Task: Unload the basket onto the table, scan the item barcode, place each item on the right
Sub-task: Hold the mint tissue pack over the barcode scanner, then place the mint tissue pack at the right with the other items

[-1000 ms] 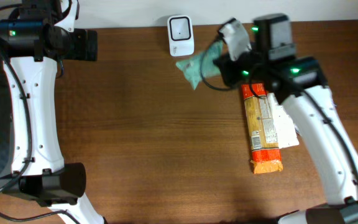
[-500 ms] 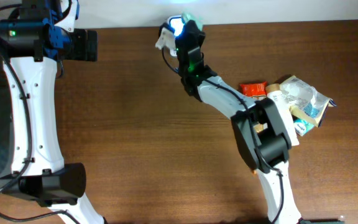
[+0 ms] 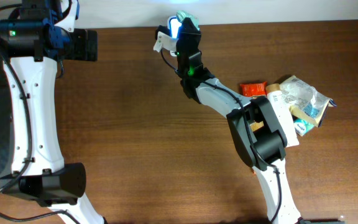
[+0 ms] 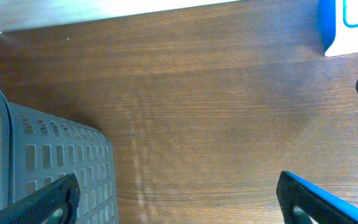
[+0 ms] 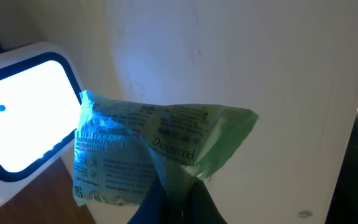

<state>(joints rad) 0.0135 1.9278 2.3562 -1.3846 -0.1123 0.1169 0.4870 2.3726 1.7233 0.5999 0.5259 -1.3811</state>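
Right pincer (image 5: 169, 202) — clamped on the lower fold of the green packet (image 5: 148, 149). The packet rises out of the grip at the bottom centre of the wrist frame and fans toward the upper left, its printed film creased and washed in blue-white light. Just beside its left edge, at the left of the frame, stands the scanner (image 5: 17, 124), its window glowing (whether film and housing touch cannot be told).

In the overhead view the same group sits at the top centre, at the far edge of the counter (image 3: 135, 124). A heap of other goods (image 3: 297, 99) lies well apart at the right.

Left pincer (image 4: 185, 199) — spread wide and empty, hanging above bare counter near the grey basket (image 4: 42, 155) at the lower left of its frame.

The step in hand appears to be presentation of the code to the window. No barcode can be made out among the print; the likely next step is to carry the packet to the heap at the right and let it go. Creases may break the bars; a flatter, steadier face should read more readily.
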